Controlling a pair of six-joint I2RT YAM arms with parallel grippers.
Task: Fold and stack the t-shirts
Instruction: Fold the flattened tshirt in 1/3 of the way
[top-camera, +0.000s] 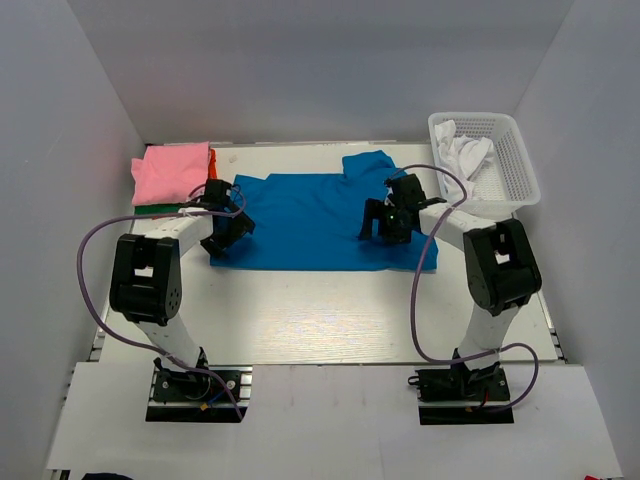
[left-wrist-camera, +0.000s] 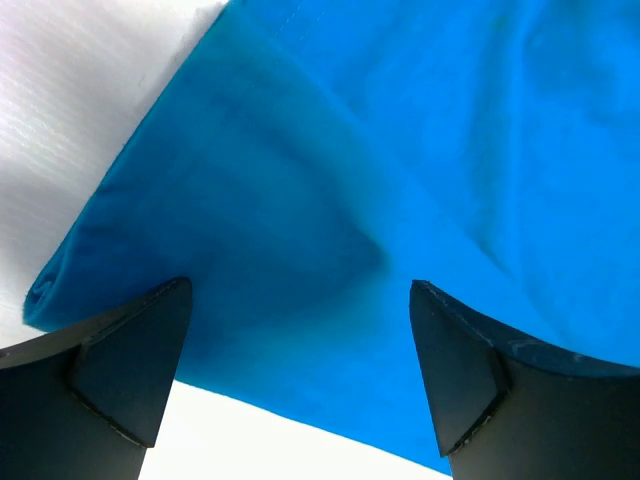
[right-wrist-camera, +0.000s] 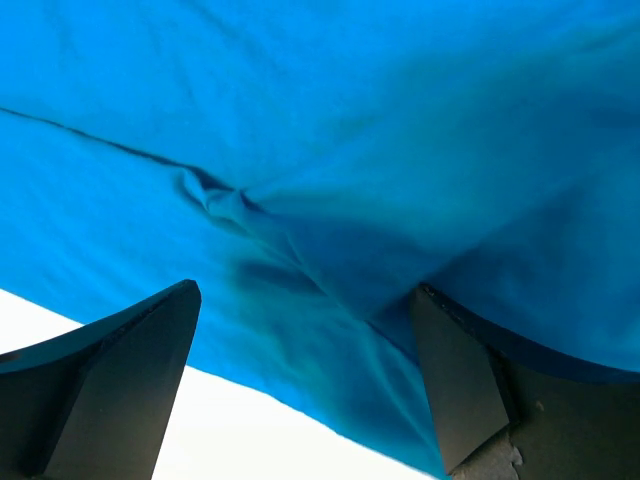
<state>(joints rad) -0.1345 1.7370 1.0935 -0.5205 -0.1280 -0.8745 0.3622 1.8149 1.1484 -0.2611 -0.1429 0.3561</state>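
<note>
The bright blue t-shirt lies spread flat across the middle of the table, one sleeve sticking out at the back right. My left gripper is open, low over the shirt's left edge; in the left wrist view the blue cloth fills the space between its fingers. My right gripper is open, low over the shirt's right part; the right wrist view shows a small wrinkle in the blue cloth ahead of its fingers. A folded pink t-shirt tops a stack with orange and green showing beneath.
A white mesh basket stands at the back right with white cloth inside. White walls enclose the table on three sides. Purple cables loop from both arms.
</note>
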